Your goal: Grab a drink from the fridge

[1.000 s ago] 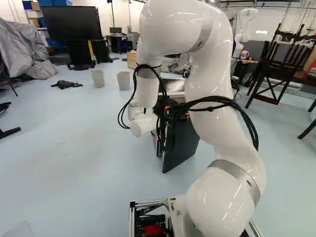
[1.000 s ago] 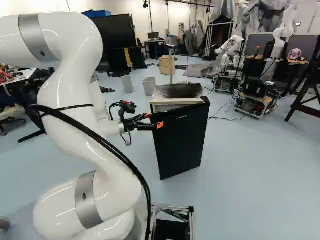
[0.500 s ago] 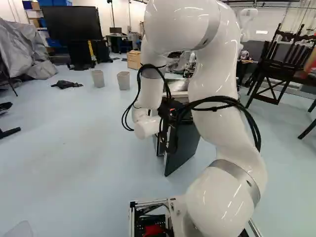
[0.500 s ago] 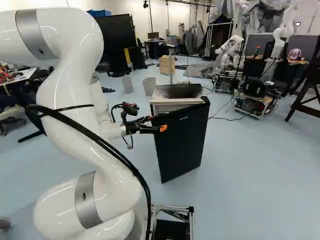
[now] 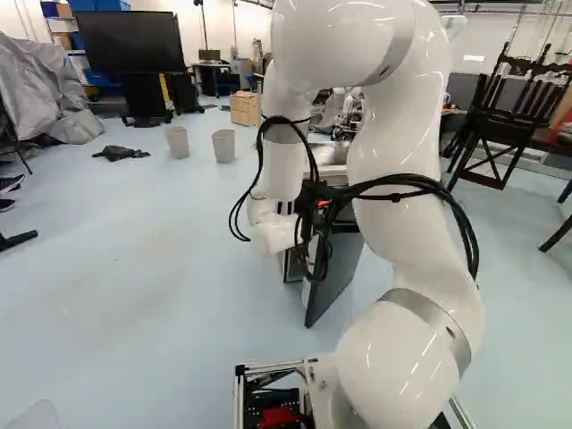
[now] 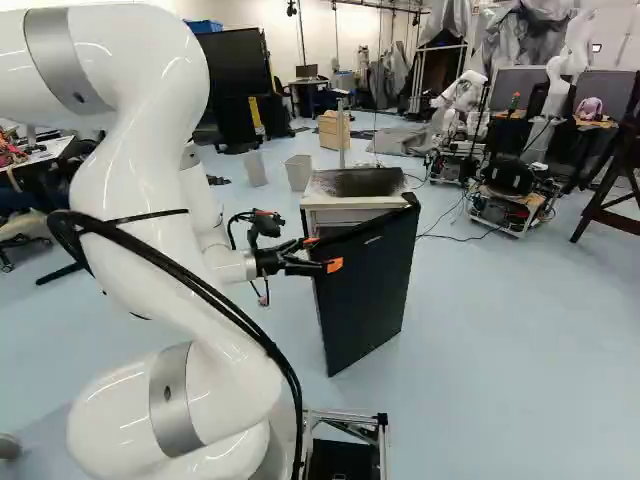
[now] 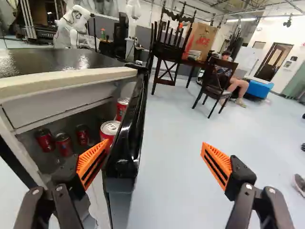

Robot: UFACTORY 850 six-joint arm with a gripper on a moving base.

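Progress: partial. The door [image 6: 365, 290] of the fridge [image 6: 350, 213] stands ajar, wide enough for the wrist view to show its contents. No drink is in hand.

Location of drinks: inside the fridge. Red cans are visible there. One can [image 7: 110, 129] is close against the inner side of the door, with a second can [image 7: 122, 106] just beyond it. Three more, the dark red cans [image 7: 64, 143], sit deeper in the interior. Whether the nearer pair rests in a door rack cannot be determined.

Condition of fingers [image 7: 90, 163]: released and spread wide, grasping nothing. One is at the door's inner side, near its free edge; the other is out in the open beyond the outer face. Contact with the door cannot be confirmed.

Outstanding, in my judgement: push the door wider from inside, bring the arm [image 6: 130, 180] round to the opening, close on one can and withdraw it. The door could swing back if released too early, and the nearest can could be knocked by the inner finger.
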